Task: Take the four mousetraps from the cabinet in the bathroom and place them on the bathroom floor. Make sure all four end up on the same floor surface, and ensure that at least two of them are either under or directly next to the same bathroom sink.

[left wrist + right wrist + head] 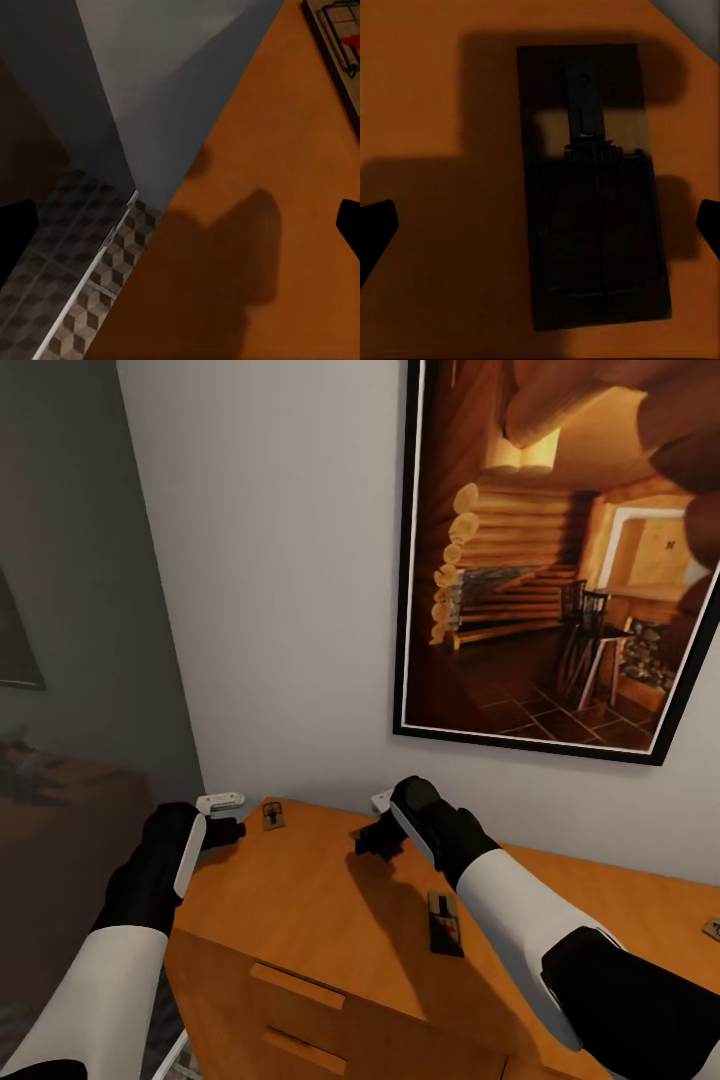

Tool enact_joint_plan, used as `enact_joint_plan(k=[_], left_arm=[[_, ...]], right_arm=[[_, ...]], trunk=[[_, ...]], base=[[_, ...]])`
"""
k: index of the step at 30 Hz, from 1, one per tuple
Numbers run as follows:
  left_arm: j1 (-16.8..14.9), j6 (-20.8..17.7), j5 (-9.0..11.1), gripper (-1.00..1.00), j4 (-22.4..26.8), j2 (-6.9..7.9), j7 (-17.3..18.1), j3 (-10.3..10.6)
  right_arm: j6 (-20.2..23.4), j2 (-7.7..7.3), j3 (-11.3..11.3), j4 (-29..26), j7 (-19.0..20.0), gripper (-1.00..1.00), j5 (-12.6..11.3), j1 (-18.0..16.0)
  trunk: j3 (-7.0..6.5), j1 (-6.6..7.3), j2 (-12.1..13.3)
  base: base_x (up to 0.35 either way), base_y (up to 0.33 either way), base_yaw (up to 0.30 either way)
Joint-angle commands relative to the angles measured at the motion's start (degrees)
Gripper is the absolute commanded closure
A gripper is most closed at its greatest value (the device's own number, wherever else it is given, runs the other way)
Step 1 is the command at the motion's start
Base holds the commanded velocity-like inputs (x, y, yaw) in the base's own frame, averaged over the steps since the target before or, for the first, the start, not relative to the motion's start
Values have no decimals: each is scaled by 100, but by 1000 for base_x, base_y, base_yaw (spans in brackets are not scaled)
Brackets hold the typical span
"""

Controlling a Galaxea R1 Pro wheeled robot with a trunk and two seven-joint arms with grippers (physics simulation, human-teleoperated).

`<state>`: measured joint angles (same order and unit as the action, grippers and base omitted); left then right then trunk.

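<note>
The orange-brown cabinet (300, 900) stands against the wall with mousetraps on its flat top. One mousetrap (273, 815) lies near the back left corner, just right of my open left gripper (228, 830). Another mousetrap (445, 923) lies beside my right forearm, and a third (712, 929) sits at the picture's right edge. My right gripper (372, 842) hovers open over the top. In the right wrist view a mousetrap (592, 195) lies in shadow directly below the open right gripper (540, 225), untouched. The left wrist view shows a mousetrap (341, 45) ahead of the left gripper (180, 232), and bathroom floor (75, 300) beside the cabinet.
A large framed picture (540, 550) of a log cabin room hangs on the white wall above the cabinet. Drawer handles (297, 987) show on the cabinet front. A darker area lies to the left past the wall corner (150, 610).
</note>
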<state>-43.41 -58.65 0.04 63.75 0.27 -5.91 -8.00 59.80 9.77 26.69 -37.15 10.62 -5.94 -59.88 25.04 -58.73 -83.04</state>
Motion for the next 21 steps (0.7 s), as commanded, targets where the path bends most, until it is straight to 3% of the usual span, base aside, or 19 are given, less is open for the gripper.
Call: enact_joint_plan(k=[1,15,21], left_arm=[[-3,-24,5,-100,5,0,-16,1],[-3,-24,5,-100,6,-3,-16,1],[-3,-24,5,-100,1,-8,-16,1]], right_arm=[[20,-7,20,-3,-34,-100,-59,-7],[20,-30,13,2,-22,-100,-65,-10],[20,-108,12,-2,-17,-100,-65,-11]], trunk=[[7,0,-4],[7,0,-4],[7,0,-4]], base=[[0,0,0],[0,0,0],[0,0,0]])
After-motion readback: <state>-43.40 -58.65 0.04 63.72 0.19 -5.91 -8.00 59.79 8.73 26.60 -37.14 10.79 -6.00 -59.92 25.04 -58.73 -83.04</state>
